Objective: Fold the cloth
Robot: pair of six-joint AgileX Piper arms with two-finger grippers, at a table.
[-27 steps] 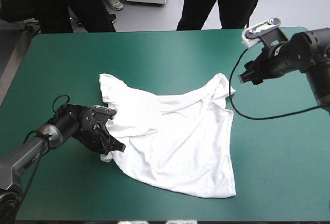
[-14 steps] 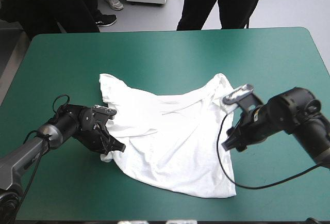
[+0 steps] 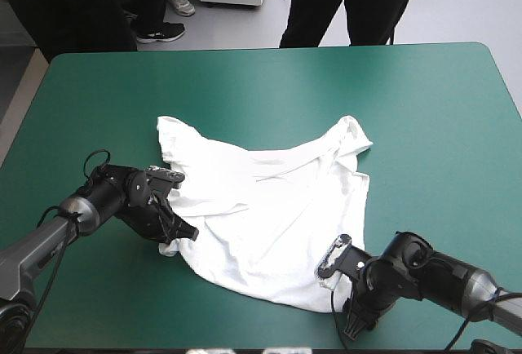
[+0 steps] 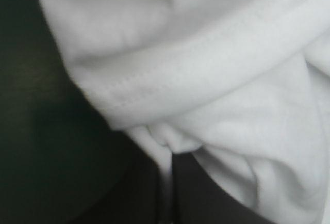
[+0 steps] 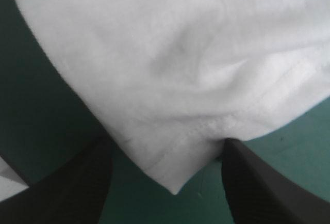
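The white T-shirt [image 3: 277,207] lies spread and wrinkled across the middle of the teal-green table. At its near left corner my left gripper [image 3: 174,230] rests low on the table. In the left wrist view that gripper [image 4: 167,193] is shut on the T-shirt, a hemmed fold [image 4: 206,74] bunched just ahead of it. My right gripper [image 3: 352,305] sits low at the shirt's near right corner. In the right wrist view it [image 5: 167,149] stands open, with the shirt's hemmed corner [image 5: 175,175] lying between the black fingers [image 5: 77,182].
Bare teal-green cover [image 3: 440,126] surrounds the shirt on all sides. The table's near edge [image 3: 245,347] runs close behind the right gripper.
My right arm has swung from the far right of the table down to the shirt's near right corner. The left gripper and the shirt have not moved.
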